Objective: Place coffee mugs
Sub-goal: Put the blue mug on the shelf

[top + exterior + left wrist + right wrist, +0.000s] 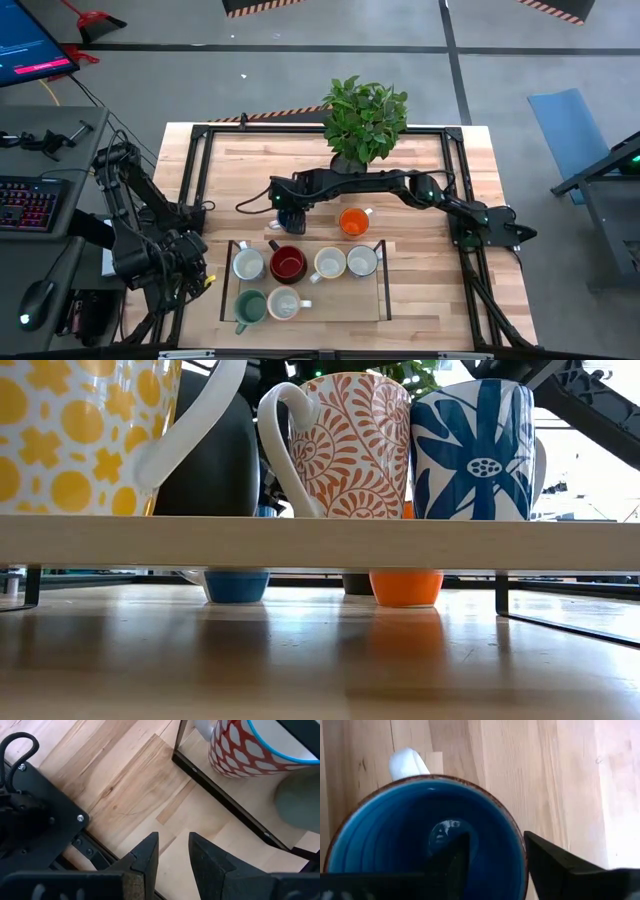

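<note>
Right arm stretched across the far half of the table toward centre, wrist bent down, right gripper [495,857] low, fingers partly open. Left arm folded back at the table's left edge, left gripper [172,852] idle, fingers slightly apart, holding nothing.

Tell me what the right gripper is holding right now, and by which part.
The right gripper straddles the blue mug at its rim, one finger inside, one outside. It is not gripping yet. The left gripper holds nothing.
</note>
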{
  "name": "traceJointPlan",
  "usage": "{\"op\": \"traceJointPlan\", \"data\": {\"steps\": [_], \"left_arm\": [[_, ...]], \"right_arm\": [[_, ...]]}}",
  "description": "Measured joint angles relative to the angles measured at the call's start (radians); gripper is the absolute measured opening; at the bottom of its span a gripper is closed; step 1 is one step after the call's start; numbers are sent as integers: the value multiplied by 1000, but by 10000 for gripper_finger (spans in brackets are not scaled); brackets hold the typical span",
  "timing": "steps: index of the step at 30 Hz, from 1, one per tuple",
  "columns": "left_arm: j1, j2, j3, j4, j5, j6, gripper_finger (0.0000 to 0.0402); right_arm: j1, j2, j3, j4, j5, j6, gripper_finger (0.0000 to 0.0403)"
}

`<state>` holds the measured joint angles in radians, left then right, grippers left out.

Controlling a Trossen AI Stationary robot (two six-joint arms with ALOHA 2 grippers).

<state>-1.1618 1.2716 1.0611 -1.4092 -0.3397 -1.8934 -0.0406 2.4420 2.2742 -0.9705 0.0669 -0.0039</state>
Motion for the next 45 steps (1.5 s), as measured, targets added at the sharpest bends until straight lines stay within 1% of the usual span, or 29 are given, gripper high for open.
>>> {"op": "traceJointPlan", "data": {"steps": [5, 9, 10, 17, 19, 24, 29, 34, 37, 40, 45], "left_arm": [[0, 0, 0, 3, 0, -24, 97], [0, 0, 0, 11, 0, -26, 97], [0, 0, 0, 11, -1, -25, 97], [0, 0, 0, 20, -6, -33, 97], [0, 0, 0, 20, -6, -33, 97], [0, 0, 0, 20, -7, -33, 97], [0, 0, 0, 20, -8, -33, 97], [0, 0, 0, 20, -8, -24, 97], [0, 0, 0, 19, -8, -16, 97], [0, 0, 0, 18, -8, -16, 97], [0, 0, 0, 18, -8, -15, 97]], "right_arm": [[0, 0, 0, 2, 0, 0, 97], [0, 0, 0, 5, 0, 0, 19], [0, -1, 2, 3, -6, -1, 11], [2, -14, 81, -6, 38, -21, 4], [1, -60, 63, 15, 56, -23, 2], [2, -170, 63, 4, 68, -14, 2], [39, -306, 63, 2, 86, 4, 1], [133, -446, 63, -40, 82, 27, 1], [220, -517, 64, -80, 125, 36, 1], [316, -545, 65, -138, 192, 90, 0], [467, -534, 49, -243, 291, 197, 0]]}}
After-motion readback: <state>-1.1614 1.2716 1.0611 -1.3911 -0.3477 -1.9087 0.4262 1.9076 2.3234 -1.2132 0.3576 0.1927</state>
